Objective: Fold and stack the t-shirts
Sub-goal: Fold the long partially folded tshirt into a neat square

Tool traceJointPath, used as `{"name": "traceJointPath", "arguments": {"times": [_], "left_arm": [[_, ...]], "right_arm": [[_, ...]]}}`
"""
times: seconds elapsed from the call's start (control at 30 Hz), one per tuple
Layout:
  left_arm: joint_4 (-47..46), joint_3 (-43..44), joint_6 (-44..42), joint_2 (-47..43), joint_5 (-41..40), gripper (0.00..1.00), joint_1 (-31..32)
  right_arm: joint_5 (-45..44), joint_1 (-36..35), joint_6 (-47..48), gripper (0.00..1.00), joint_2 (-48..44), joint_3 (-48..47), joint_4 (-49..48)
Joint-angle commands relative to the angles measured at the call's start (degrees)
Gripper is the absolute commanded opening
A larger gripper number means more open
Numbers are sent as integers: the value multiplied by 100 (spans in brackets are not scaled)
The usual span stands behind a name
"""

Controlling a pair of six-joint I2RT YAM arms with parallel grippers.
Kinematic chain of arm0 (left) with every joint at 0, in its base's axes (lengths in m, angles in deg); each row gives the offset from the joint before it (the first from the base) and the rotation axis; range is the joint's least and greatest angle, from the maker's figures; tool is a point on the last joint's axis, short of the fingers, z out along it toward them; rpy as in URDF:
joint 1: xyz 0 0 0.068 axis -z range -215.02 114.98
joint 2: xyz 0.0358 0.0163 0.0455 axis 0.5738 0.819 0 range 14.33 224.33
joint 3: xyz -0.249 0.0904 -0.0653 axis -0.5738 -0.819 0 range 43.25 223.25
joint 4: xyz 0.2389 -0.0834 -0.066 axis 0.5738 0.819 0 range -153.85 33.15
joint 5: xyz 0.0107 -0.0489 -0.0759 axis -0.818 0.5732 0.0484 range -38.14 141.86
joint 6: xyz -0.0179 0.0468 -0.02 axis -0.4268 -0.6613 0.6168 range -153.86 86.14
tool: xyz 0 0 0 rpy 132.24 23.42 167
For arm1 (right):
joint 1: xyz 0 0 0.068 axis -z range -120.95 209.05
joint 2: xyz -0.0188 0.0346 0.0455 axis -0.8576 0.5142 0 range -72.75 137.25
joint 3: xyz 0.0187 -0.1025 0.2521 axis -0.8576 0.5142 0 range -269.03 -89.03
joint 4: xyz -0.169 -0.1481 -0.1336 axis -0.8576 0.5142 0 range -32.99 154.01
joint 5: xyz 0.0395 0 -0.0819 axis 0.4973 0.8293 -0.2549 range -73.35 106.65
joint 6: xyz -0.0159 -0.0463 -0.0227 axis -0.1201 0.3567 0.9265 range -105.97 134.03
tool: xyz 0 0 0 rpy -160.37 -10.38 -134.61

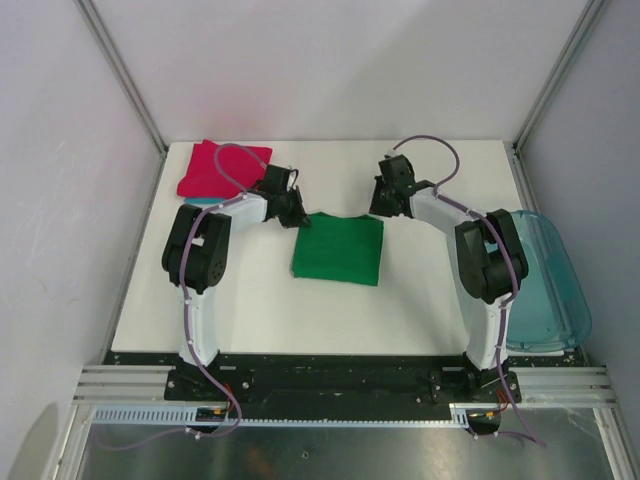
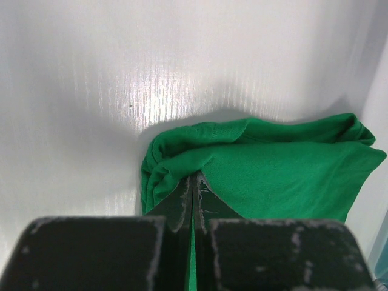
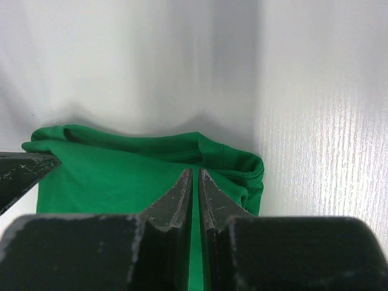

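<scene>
White table under both arms. Translucent blue-green bin off the table edge, well out to the right of the right gripper. Green t-shirt folded into a flat rectangle, lying between the two grippers and nearer the bases than both. Left gripper at its far-left corner, right gripper at its far-right corner. Magenta-red t-shirt folded, beyond and left of the left gripper, apart from it. Light blue t-shirt just a sliver under the magenta one. Both wrist views: jaws closed, the left pinching the green cloth edge, the right above the cloth.
</scene>
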Motion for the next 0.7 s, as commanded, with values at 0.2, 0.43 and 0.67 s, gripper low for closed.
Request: {"name": "traceJointPath", "arguments": {"times": [0.2, 0.43, 0.67], "left_arm": [[22, 183, 18, 143, -141, 0, -44], [36, 204, 19, 166, -77, 0, -47], [43, 225, 28, 180, -42, 0, -47]], "right_arm": [[-127, 179, -16, 10, 64, 109, 140], [-104, 322, 34, 9, 358, 180, 154], [-230, 386, 72, 9, 303, 179, 230]]}}
